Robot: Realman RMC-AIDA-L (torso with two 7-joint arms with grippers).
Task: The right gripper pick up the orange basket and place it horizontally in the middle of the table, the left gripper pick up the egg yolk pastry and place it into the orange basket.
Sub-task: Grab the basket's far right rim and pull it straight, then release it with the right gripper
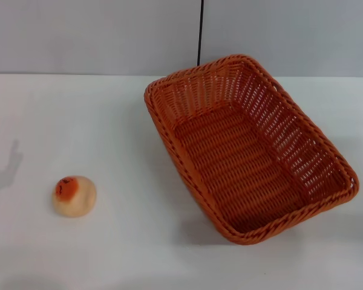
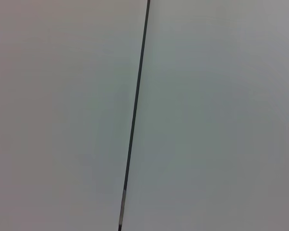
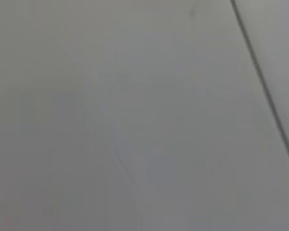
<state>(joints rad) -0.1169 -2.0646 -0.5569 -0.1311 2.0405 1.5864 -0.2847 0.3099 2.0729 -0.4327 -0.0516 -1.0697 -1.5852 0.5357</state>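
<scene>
Looking down from the head view, neither gripper was in sight, so whether their jaws stood apart or together could not be told. The orange basket lay empty on the table, skewed, its long axis running from about eleven o'clock to five o'clock, sitting to the three o'clock side of centre. The egg yolk pastry sat well apart from it, out at eight o'clock, glazed patch up. By my reading nothing was done yet: the basket was not turned level across the middle, and the pastry was not inside. Room looked generous; bare tabletop lay between the two, though the basket's far corner sat near the back edge, where a grey wall rose.

Over to the left wrist view: only a pale panel with a dark seam, no fingers.

Right wrist view: the same plain surface, a seam crossing one corner, no task things.
</scene>
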